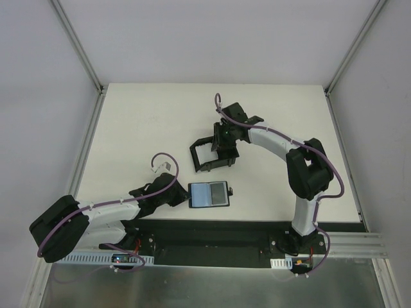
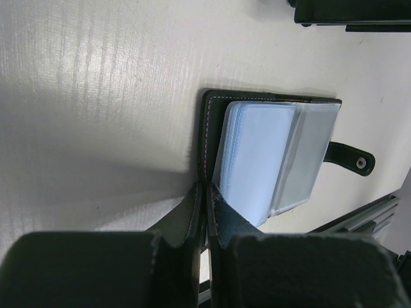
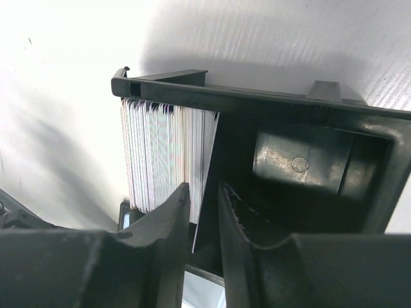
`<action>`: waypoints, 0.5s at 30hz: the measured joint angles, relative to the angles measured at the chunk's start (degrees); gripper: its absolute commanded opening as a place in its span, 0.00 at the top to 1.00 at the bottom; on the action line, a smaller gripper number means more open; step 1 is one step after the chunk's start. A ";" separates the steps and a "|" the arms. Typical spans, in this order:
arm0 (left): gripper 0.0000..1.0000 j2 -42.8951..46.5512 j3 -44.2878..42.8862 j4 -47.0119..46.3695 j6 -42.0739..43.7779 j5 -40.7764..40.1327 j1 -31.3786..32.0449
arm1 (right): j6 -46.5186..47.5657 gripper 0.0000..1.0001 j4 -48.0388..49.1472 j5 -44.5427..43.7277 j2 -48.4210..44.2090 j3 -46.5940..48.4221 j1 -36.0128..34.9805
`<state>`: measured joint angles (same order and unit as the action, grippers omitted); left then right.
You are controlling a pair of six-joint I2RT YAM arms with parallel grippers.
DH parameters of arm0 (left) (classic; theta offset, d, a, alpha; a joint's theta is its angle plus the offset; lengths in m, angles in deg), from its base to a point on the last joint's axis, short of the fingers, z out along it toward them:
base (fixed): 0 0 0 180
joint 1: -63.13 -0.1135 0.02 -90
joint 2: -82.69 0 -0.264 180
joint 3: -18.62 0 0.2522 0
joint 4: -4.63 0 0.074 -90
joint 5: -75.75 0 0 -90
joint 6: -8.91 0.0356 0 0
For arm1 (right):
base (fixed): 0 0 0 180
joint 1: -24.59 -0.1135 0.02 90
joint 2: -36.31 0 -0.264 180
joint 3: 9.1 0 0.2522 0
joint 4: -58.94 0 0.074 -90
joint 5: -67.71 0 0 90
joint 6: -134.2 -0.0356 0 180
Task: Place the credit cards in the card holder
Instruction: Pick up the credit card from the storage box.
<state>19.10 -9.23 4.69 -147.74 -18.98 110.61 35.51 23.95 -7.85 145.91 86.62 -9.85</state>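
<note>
The card holder (image 1: 209, 194) lies open near the table's front edge, bluish-grey sleeves up, with its snap tab (image 2: 350, 157) at the right. My left gripper (image 1: 185, 194) is shut on its black left cover; the left wrist view shows the cover edge (image 2: 207, 138) pinched between the jaws (image 2: 205, 189). The credit cards (image 3: 160, 154) stand on edge as a pale stack inside the black box (image 3: 257, 96). My right gripper (image 1: 221, 153) reaches into that box. Its jaws (image 3: 202, 189) stand a narrow gap apart, astride the outermost leaning card.
The black open-topped box (image 1: 196, 157) sits mid-table, just behind the card holder, and shows at the top of the left wrist view (image 2: 353, 13). The black base plate (image 1: 212, 234) and a metal rail (image 1: 359, 244) run along the near edge.
</note>
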 measured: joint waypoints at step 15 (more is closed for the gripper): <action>1.00 -0.52 0.00 -0.74 0.00 0.46 -0.35 | 1.95 1.00 -1.18 -3.87 -0.70 0.13 0.70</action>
<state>18.58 -9.23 3.95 -147.74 -18.52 110.27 37.46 22.77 -11.72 145.21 86.75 -9.15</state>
